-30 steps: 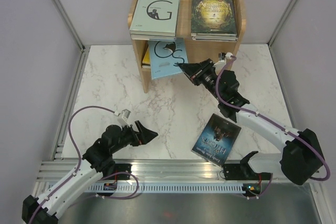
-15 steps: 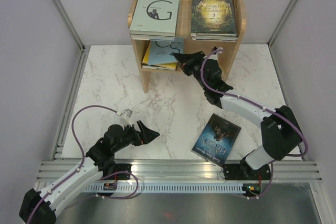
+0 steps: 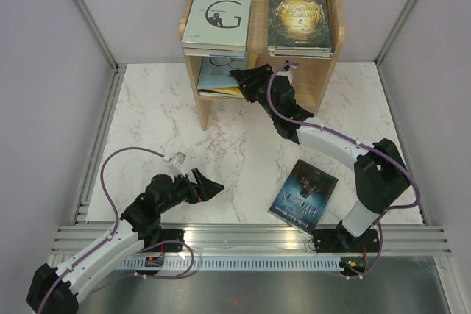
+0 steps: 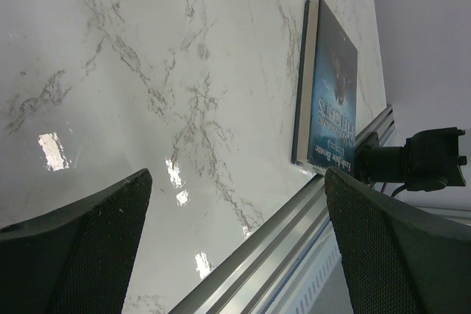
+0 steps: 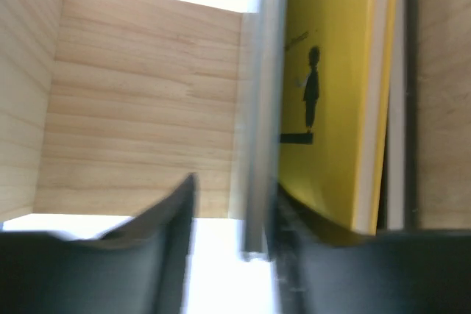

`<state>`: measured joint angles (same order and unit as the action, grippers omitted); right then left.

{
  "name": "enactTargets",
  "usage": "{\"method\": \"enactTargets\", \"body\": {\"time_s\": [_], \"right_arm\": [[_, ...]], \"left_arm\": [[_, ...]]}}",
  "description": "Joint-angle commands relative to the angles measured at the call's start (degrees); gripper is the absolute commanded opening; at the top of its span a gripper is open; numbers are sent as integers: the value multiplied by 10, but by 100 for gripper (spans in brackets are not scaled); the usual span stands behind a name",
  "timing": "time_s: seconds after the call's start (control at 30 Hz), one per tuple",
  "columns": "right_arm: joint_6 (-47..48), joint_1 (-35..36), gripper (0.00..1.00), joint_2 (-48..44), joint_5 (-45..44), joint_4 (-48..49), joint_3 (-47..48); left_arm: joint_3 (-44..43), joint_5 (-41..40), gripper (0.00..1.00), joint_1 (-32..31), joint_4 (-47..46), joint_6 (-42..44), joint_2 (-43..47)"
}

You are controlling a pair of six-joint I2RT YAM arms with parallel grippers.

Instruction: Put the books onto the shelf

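Observation:
The wooden shelf (image 3: 204,112) stands at the back of the table. On its top board lie a pale green "G" book (image 3: 218,18) and a dark green-gold book (image 3: 298,20). In the lower tier a pale blue book (image 3: 218,71) lies on a yellow book (image 3: 224,93). My right gripper (image 3: 241,79) reaches into that tier. In the right wrist view its jaws (image 5: 234,185) stand open: the thin book's edge (image 5: 257,137) rests against one finger, with a gap to the other, beside the yellow book (image 5: 324,93). A dark blue book (image 3: 303,196) lies on the table. My left gripper (image 3: 213,187) hovers open and holds nothing.
The table is white marble (image 3: 162,123) with grey walls on three sides. A metal rail (image 3: 243,237) runs along the near edge. In the left wrist view the dark blue book (image 4: 331,101) lies close to that rail (image 4: 280,240), beyond my open left gripper (image 4: 237,174).
My right gripper has pushed the pale blue book from hanging out of the shelf's front to deep in the lower tier, and its jaws have parted. The left arm has stayed still.

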<state>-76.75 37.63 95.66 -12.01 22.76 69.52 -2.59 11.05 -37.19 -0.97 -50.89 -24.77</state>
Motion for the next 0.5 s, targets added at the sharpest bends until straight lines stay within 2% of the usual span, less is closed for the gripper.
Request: {"method": "enactTargets", "body": {"time_s": [0.0,0.07,0.47], "right_arm": [[20,3,53,-33,12,3,31],[31,4,62,-59,3,-25,24],[110,-9,74,-173,-53,-274,38]], "left_arm": [[19,5,100,1,-27,-7,-1],[19,6,100,1,-27,-8,-2],[19,6,100,1,-25,-8,0]]}}
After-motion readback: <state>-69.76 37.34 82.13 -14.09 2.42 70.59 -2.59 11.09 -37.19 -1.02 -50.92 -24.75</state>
